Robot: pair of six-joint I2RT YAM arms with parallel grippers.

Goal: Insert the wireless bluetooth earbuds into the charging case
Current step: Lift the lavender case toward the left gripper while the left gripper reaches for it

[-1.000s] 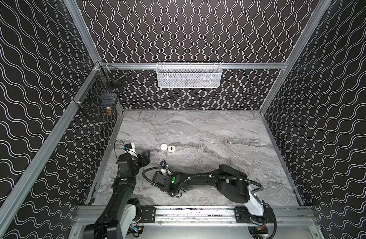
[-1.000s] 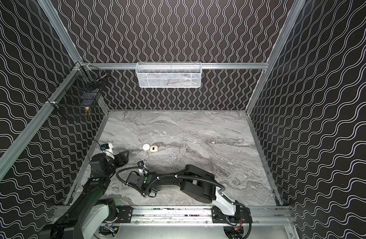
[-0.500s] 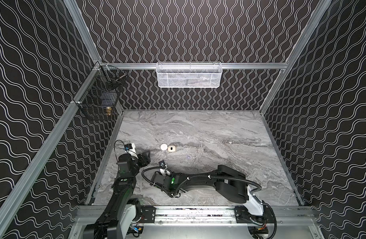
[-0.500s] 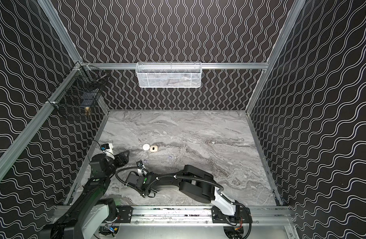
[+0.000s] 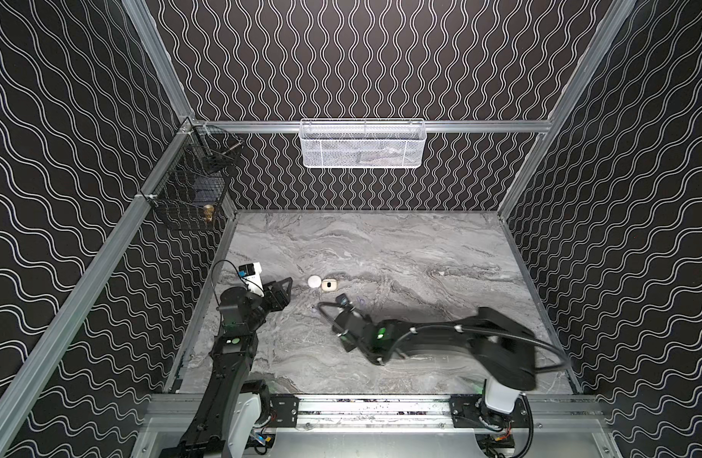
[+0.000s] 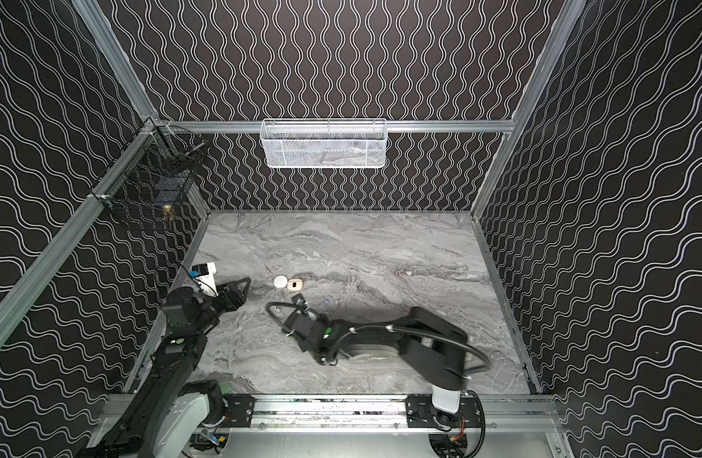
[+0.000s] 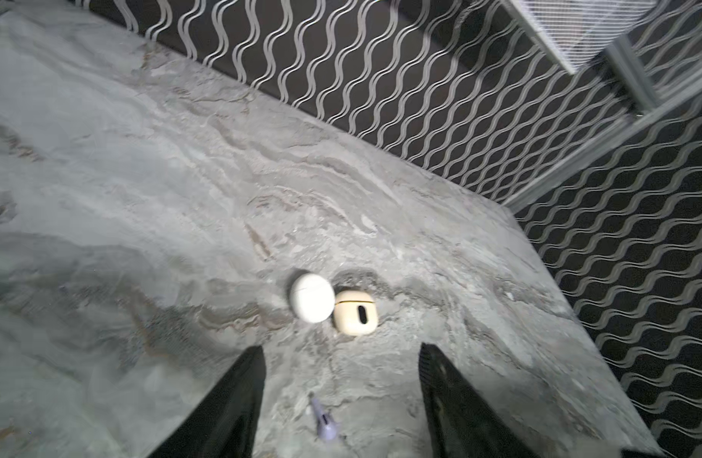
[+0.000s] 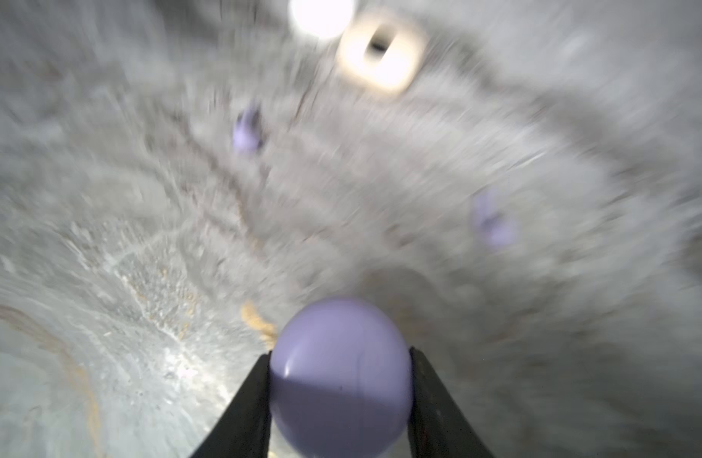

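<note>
In the right wrist view my right gripper [image 8: 341, 353] is shut on a rounded lavender charging case [image 8: 339, 376], held just above the marble table. Two lavender earbuds [image 8: 246, 133] [image 8: 492, 222] lie blurred on the table beyond it. In both top views the right arm's wrist [image 5: 353, 325] hides that case. My left gripper [image 7: 341, 351] is open and holds nothing; one lavender earbud [image 7: 325, 422] lies on the table between its fingers. Ahead of it a white round case [image 7: 312, 297] touches a cream case [image 7: 355, 313], both closed; both also show in a top view [image 5: 314, 281] [image 5: 329, 284].
A white mesh basket [image 5: 363, 144] hangs on the back wall and a black wire basket [image 5: 190, 186] on the left wall. Patterned walls enclose the marble table [image 5: 400, 246] on three sides. A metal rail [image 5: 361, 408] runs along the front edge.
The right arm has shifted to the right and slightly toward the back. Its jaws have come together onto the lavender case. The left jaws have narrowed a little.
</note>
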